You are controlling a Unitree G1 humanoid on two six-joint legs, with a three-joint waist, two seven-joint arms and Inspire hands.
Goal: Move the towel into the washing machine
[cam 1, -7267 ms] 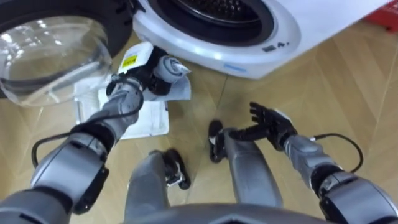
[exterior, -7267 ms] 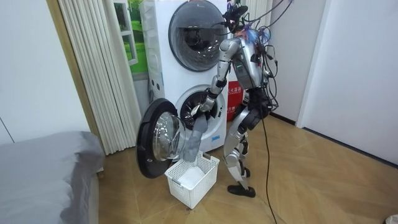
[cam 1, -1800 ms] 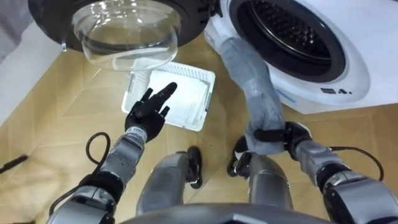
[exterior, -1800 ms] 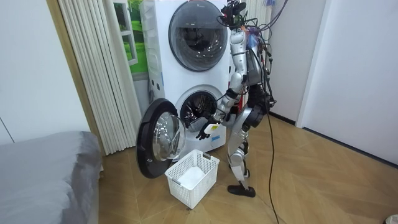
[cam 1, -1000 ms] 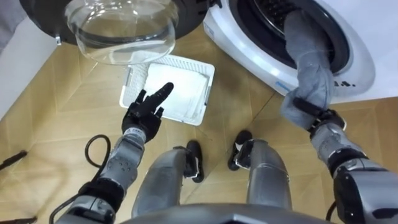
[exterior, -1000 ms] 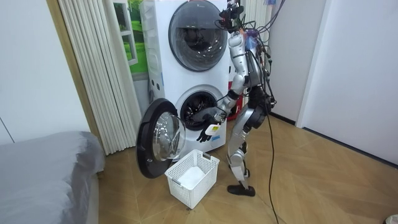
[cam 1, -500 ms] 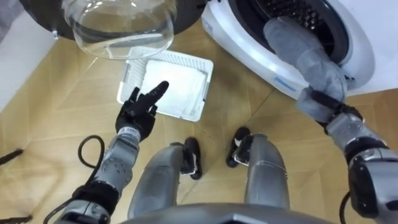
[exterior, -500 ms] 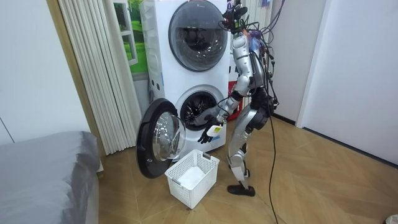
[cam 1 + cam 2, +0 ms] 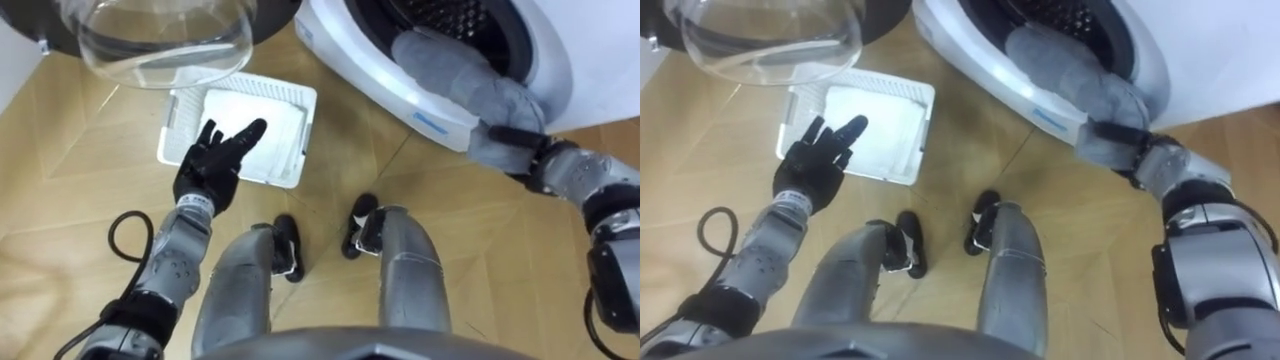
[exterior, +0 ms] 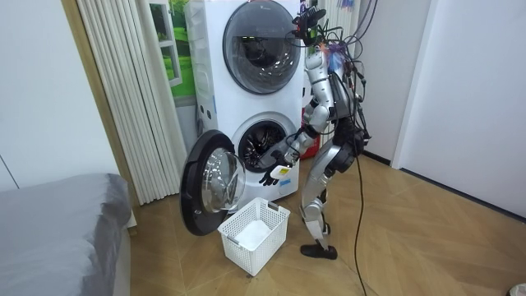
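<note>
The right hand (image 9: 525, 145) is clenched on the end of the grey towel (image 9: 450, 65). The towel lies over the rim of the washing machine (image 9: 340, 50) into its drum, no deeper than half a second ago. The blue label (image 9: 430, 122) is too small to read. The left hand (image 9: 212, 165) is spread open above the white laundry basket (image 9: 305, 130).

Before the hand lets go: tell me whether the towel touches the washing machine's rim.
Touching. In the left eye view the towel lies draped across the washing machine's white rim.

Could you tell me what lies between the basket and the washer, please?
Just a bare strip of wooden floor separates the basket from the washer, as the left eye view shows.
</note>
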